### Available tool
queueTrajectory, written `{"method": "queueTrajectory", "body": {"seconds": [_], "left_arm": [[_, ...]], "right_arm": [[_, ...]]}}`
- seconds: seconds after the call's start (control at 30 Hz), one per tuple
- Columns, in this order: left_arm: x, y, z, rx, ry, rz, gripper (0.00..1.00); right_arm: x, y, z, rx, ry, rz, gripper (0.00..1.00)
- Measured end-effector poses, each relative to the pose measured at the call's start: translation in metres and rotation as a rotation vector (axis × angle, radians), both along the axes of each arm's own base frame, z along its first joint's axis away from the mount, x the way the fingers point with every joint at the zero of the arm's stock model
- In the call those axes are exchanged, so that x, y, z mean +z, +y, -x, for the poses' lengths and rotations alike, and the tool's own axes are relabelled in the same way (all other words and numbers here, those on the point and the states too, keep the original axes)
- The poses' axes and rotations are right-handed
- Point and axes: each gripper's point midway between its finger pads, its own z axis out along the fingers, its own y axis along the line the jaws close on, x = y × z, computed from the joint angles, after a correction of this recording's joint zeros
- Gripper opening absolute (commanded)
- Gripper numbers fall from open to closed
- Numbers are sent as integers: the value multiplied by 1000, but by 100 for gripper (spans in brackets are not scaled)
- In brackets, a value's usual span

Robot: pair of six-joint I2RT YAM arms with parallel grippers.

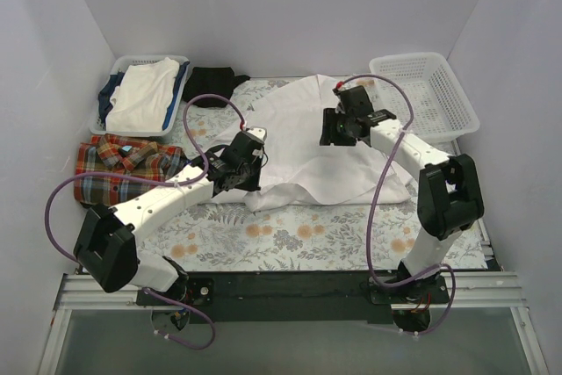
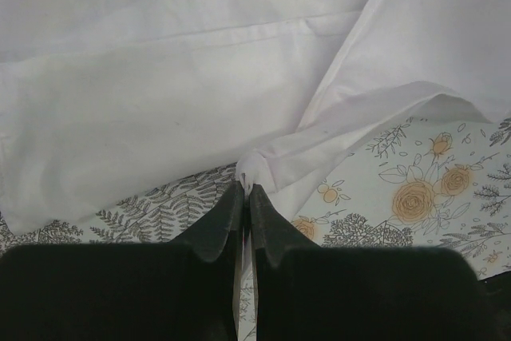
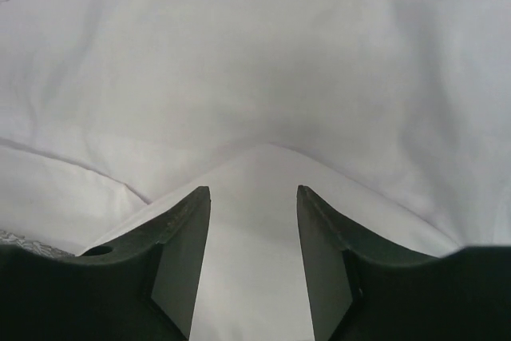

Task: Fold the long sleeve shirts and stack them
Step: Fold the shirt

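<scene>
Arm bases [image 1: 189, 287] nearest; beyond them both grippers work the white shirt [image 1: 303, 151].

Top view: the white shirt is spread mid-table [image 1: 290, 239], long axis roughly left-right. Left gripper [image 1: 237, 171] sits at its near-left edge, right gripper [image 1: 338, 125] over its far middle. Plaid shirt [image 1: 118, 164] lies at the left side, well apart from both and nearer the left arm. Left wrist: left gripper [image 2: 245, 189] has its jaws together, clamped on a corner of the white shirt [image 2: 160, 117], and the rest of the cloth runs away ahead of it. Right wrist: right gripper [image 3: 254, 193] has its jaws apart and holds nothing. A raised fold of the white shirt [image 3: 255, 53] lies between and just ahead of them. The next pull is likely the right arm's.
</scene>
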Motion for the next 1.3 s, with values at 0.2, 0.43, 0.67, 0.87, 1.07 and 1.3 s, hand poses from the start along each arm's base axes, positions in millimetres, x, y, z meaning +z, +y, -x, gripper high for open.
{"method": "queueTrajectory", "body": {"seconds": [0.2,0.43,0.67,0.87,1.07,1.3], "left_arm": [[-3,0,1,8,11,-1,0],[-5,0,1,7,18,-6,0],[-16,0,1,8,43,-30,0],[-6,-1,-5,15,20,-32,0],[30,-9,-25,20,-70,-10,0],[60,-2,-52,49,-210,-55,0]], "right_arm": [[-20,25,-18,109,14,73,62],[-65,10,1,145,151,215,61],[-71,10,16,179,187,268,27],[-72,4,18,155,190,308,1],[-70,-9,12,97,174,370,1],[-63,-15,2,20,147,387,1]]}}
